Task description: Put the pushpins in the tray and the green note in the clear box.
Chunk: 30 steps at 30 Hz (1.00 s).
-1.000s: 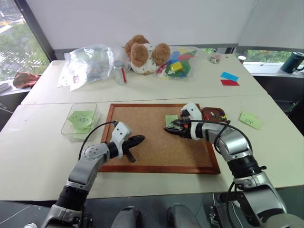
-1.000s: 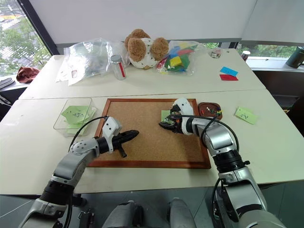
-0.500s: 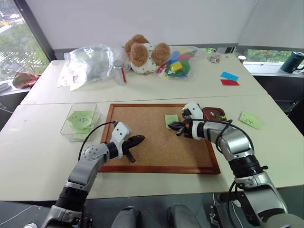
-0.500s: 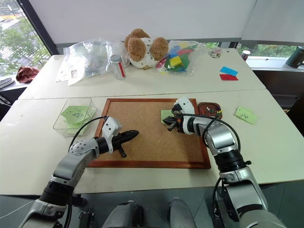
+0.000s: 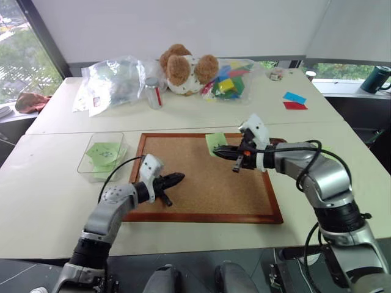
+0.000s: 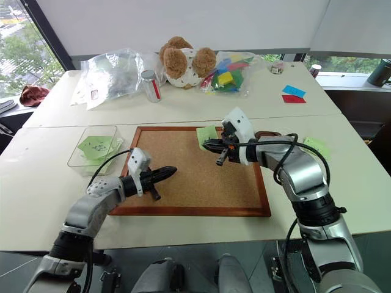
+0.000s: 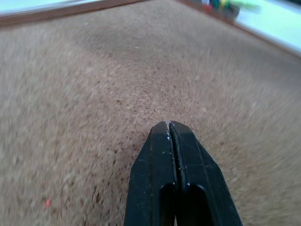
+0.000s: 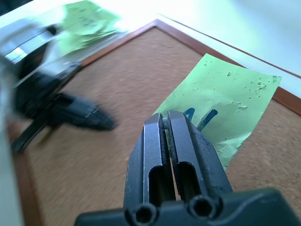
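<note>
My right gripper [image 5: 221, 149] hangs above the far part of the corkboard [image 5: 201, 186], shut on the corner of a light-green note [image 5: 215, 141] that droops from its fingertips [image 8: 165, 120]. That green note [image 8: 225, 99] has blue pen marks. Low over the corkboard's left part, my left gripper [image 5: 178, 178] is shut with nothing in it, its fingers [image 7: 170, 141] pressed together. The clear box [image 5: 84, 162] stands left of the board with green notes inside. The brown tray [image 6: 269, 133] is mostly hidden behind my right forearm. Blurred coloured pushpins [image 7: 215, 4] lie in it.
Another green note [image 6: 313, 144] lies on the table to the right. At the back are a plastic bag [image 5: 116, 76], a jar [image 5: 154, 93], a teddy bear [image 5: 183, 67], a bag of coloured blocks [image 5: 229, 80], and blue [image 5: 295, 97] and red [image 5: 295, 106] slips.
My right gripper closed on the green note and lifted it off the corkboard, up and toward the far edge. The left hand stayed in place, rolling slightly.
</note>
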### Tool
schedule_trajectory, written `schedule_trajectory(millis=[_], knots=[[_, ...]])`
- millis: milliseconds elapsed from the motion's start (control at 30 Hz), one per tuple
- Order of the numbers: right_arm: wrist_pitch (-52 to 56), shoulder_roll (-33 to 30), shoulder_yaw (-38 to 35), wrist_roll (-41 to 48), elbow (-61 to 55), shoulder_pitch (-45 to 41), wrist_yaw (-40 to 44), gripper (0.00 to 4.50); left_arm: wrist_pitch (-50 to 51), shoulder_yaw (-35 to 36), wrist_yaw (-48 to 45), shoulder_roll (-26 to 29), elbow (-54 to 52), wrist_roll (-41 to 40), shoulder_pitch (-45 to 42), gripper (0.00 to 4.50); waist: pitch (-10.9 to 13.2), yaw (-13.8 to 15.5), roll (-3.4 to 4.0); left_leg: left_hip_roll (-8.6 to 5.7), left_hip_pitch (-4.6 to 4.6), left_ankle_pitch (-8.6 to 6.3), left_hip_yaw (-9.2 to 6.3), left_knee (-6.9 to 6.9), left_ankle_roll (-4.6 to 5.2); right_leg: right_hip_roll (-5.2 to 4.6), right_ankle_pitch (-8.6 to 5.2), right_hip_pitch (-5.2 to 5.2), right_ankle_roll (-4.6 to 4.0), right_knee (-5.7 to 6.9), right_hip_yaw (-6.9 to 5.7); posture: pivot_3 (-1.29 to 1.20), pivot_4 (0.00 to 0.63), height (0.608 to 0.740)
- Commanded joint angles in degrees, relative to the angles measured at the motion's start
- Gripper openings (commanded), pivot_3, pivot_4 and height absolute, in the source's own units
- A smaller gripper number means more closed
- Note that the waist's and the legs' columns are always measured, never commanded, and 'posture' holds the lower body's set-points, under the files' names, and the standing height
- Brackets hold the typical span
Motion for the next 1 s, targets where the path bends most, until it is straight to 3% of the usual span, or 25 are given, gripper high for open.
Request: schedule_trajectory(millis=[33,200,233,533,967,1000], knots=[[-0.8,-2.1,0.1,1.4,-4.8,-0.5,2.1,0.0,8.2,5.4,-2.3,1.4,-2.3,-9.4,-3.5,1.78,0.1,0.2,-0.12,0.0,-0.03,0.0,-0.01,0.01,0.0,0.0,0.0,-0.03,0.0,0.0,-0.01,0.0,0.15,0.74],[-1.9,-3.4,1.6,1.4,-7.3,-0.8,3.8,0.0,17.3,9.9,-0.7,0.1,-1.6,-18.4,-10.1,4.29,0.2,0.5,-0.26,-0.03,-0.14,0.0,-0.06,0.15,0.0,-0.01,0.0,-0.02,0.0,-0.03,-0.06,0.0,0.15,0.74],[-2.2,-3.4,1.9,1.3,-7.5,-0.9,4.0,0.0,18.2,10.6,0.2,-0.7,-1.0,-19.6,-11.2,4.42,0.2,0.5,-0.26,-0.03,-0.16,-0.01,-0.06,0.16,0.01,-0.02,0.0,-0.02,0.01,-0.06,-0.06,0.0,0.15,0.74],[-5.9,-3.5,4.8,0.3,-9.0,-2.4,6.0,0.0,25.5,13.6,10.4,-10.2,2.1,-27.2,-17.3,4.42,0.2,0.4,-0.32,-0.04,-0.16,0.01,-0.05,0.18,-0.03,0.01,0.01,-0.04,0.02,-0.07,-0.06,0.0,0.15,0.74],[-7.3,-2.6,5.9,-0.3,-7.3,-5.2,5.6,0.0,31.1,15.7,21.0,-17.8,-0.5,-35.8,-15.4,4.42,0.2,0.5,-0.33,-0.05,-0.16,0.18,-0.06,0.18,-0.32,0.02,0.01,-0.04,0.02,-0.08,-0.05,0.0,0.15,0.74],[-7.3,-2.5,5.9,-0.3,-7.2,-5.4,5.6,0.0,31.6,16.1,22.0,-18.3,-1.0,-36.9,-14.9,4.18,0.2,0.5,-0.33,-0.05,-0.16,0.19,-0.06,0.18,-0.33,0.02,0.01,-0.04,0.02,-0.08,-0.06,0.0,0.15,0.74]])
